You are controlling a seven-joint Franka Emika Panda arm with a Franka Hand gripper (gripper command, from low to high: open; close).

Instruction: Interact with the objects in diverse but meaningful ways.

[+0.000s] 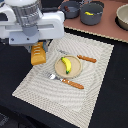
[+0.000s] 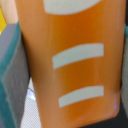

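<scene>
Exterior view: the Panda arm's end section (image 1: 27, 20) was white and glossy, with a ribbed grey metallic cylinder at its top and a broad, rounded white housing beneath it. A darker grey seam ran across the housing. Wrist view: the claw's fingers (image 2: 12, 75) appeared as grey blocks edged with teal padding, blurred by closeness to the lens.

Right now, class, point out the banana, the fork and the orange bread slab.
banana (image 1: 66, 64): exterior view, middle of its curved body, on the plate.
fork (image 1: 66, 81): exterior view, where the metal meets the orange handle.
orange bread slab (image 2: 70, 60): wrist view, its ridged face.
</scene>
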